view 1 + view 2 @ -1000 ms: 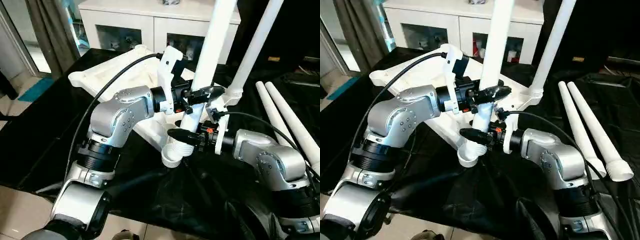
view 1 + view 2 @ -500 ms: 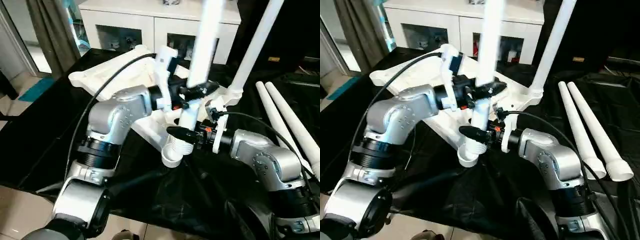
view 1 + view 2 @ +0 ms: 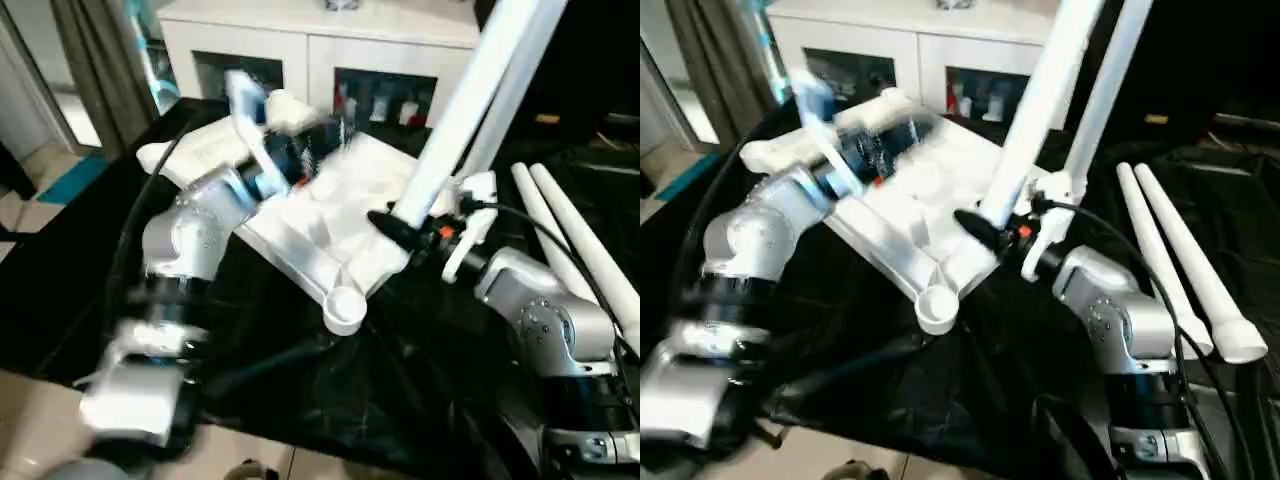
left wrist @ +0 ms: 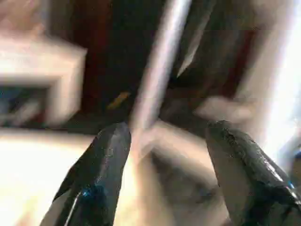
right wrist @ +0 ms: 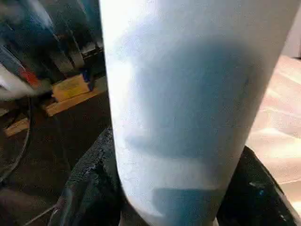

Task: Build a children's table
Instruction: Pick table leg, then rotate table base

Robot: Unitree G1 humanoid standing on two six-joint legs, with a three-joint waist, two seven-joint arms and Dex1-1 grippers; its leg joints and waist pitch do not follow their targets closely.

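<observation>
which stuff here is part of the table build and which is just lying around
Part of the job:
- white tabletop, underside up
- leg held in the right tool
- leg already standing in a far corner
- two spare legs lying on the black cloth

Just lying about:
- white cabinet with glass doors
- grey curtain

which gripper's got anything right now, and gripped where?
The right gripper holds a long white plastic table leg low on its shaft, jaws either side of it. The left gripper holds nothing, jaws open.
</observation>
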